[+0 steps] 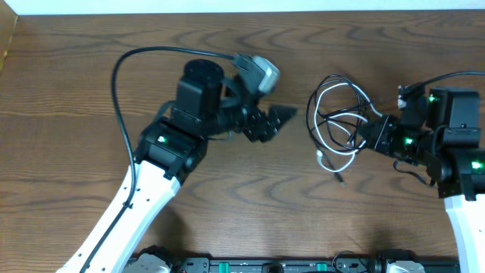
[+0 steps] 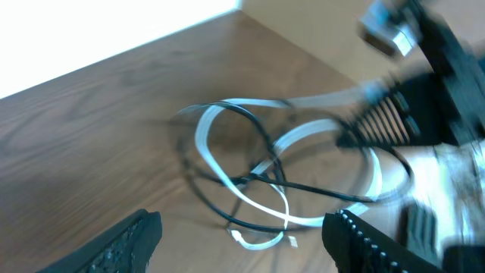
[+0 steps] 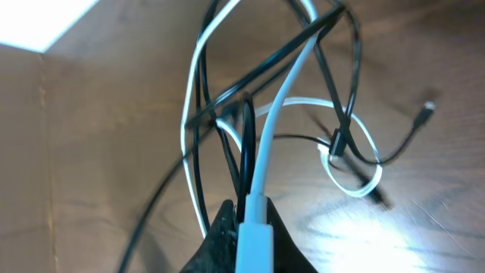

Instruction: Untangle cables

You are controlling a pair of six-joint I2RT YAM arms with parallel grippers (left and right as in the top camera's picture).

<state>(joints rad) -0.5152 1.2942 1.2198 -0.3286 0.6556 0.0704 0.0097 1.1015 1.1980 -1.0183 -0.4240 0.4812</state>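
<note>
Overhead view puts the tangle in the right half of the frame: the white cable point(image 3: 282, 98) and the black cable point(image 2: 318, 189) hang looped through each other in the air, between my two pincers. My right pincer point(image 3: 254, 227) is closed on the white cable at its plug end, and the cord rises out of the jaws toward the top of the right wrist frame. A black strand runs close beside it there, and I cannot tell whether it is caught in the jaws too. My left pincer point(image 1: 282, 123) hangs open just left of the loops, holding nothing.

I judge the step in hand is to take a second hold and draw the cords apart. To do it well I should pick the black cable alone, at a stretch where it lies clear of the white loops, such as the run toward the lower right of the left wrist frame. I should close only once a single strand sits between the fingers. Then I should pull slowly away from my right hold, watching the crossing at the centre. If the loops tighten rather than slide, I should ease off and choose another strand.
</note>
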